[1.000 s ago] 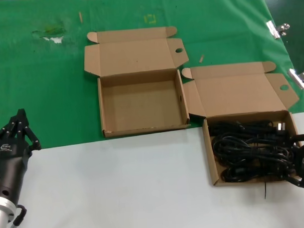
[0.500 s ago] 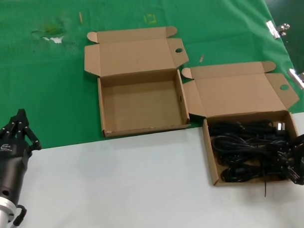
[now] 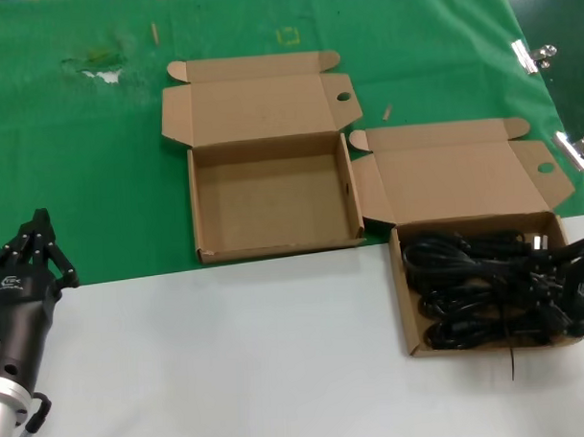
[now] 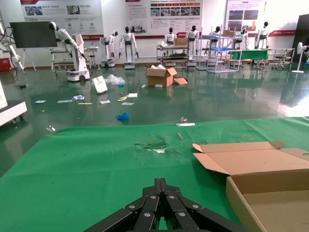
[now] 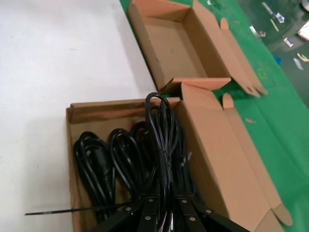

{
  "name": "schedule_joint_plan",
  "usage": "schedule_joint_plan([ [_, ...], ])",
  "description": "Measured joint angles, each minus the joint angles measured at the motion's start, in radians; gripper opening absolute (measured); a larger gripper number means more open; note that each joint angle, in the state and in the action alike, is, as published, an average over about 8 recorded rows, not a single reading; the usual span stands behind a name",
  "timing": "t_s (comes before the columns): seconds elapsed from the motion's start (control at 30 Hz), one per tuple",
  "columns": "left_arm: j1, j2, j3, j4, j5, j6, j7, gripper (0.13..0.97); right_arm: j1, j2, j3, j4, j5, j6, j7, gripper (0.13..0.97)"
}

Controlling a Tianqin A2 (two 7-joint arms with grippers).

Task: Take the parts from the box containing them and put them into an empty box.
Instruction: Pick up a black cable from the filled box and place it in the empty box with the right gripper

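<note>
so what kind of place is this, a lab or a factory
Likely a robotics test hall or showroom: white humanoid robots line the far wall under display posters, across a wide glossy green floor with a cardboard box.

green cloth [image 3: 98, 168] — white tabletop [image 3: 230, 355] | metal clips [image 3: 528, 55] — far right

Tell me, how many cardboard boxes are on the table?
2. The empty box sits on the green cloth, lid open. The box containing them sits to its right, nearer the robot, holding the black cables, with the right pincer at it.
</note>
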Motion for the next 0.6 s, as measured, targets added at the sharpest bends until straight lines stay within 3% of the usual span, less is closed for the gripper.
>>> schedule_joint_plan([
  [0.3,0.0,0.0,0.0,0.0,0.0,0.0,0.0,0.14,0.06,-0.046,0.003,0.015,-0.033,0.004,0.009,0.17],
  [0.6,0.0,0.0,0.0,0.0,0.0,0.0,0.0,0.14,0.184,-0.18,-0.051,0.007,-0.148,0.006,0.038,0.17],
])
